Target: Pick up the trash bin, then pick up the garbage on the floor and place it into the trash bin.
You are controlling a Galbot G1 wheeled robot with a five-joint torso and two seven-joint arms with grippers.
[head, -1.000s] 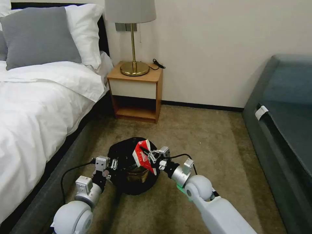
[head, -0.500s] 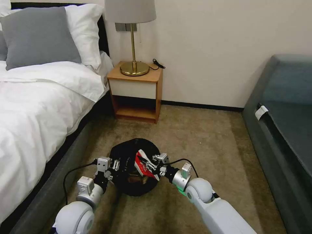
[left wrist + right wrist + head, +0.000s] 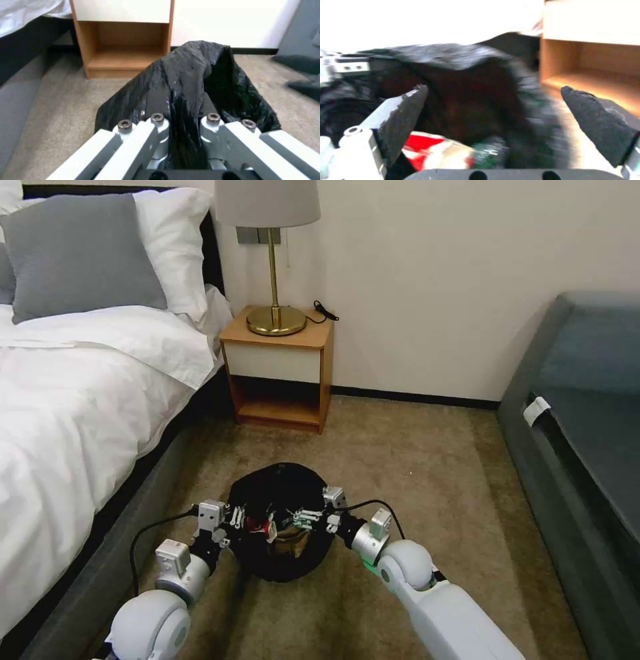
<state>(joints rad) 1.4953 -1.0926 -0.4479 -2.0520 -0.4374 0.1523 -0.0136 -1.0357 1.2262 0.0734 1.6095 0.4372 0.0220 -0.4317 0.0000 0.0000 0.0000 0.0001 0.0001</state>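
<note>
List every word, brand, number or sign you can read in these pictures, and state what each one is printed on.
No text can be read anywhere.
Red-and-white packet in the trash bin: print too blurred to read.
Bottle's green label: blurred, unreadable.
White tag on the grey sofa: too small to tell whether it bears text.
Nightstand and lamp: no lettering seen.

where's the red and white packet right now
The red-and-white packet lies inside the trash bin, low in the head view between the two grippers; in the right wrist view it sits below the open right gripper, apart from its fingers.
</note>
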